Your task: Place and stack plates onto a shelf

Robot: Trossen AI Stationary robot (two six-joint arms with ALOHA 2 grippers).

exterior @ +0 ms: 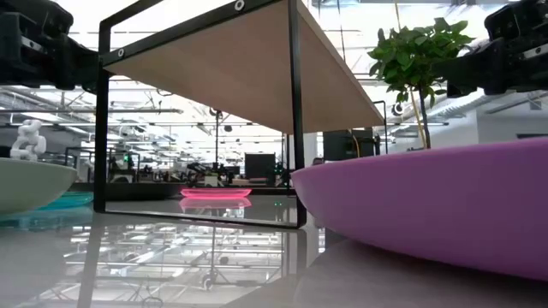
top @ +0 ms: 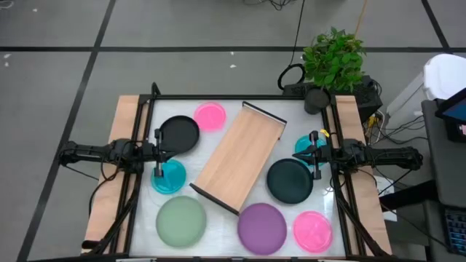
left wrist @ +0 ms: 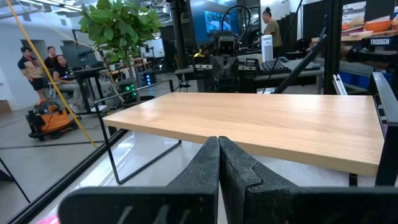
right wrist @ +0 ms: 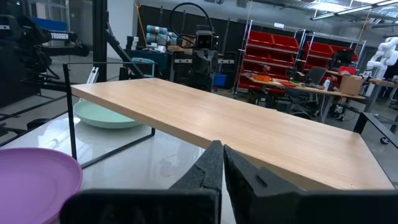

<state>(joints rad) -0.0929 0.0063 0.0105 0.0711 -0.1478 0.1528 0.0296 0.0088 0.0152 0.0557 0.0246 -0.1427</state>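
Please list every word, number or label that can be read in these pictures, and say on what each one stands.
"TROSSEN": white letters on a dark arm part beyond the shelf, left wrist view.
"TROSSEN", blurred: on a dark arm part, right wrist view.
Screens and boxes in the room behind: too small to read.
The plates bear no text.

I count four large plates (top: 180, 220), four small plates (top: 210, 116), one shelf (top: 240, 156), my two tools (top: 158, 153).

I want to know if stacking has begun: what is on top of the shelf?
Nothing: the shelf top is bare wood in every view. All plates, like the purple plate, lie on the table.
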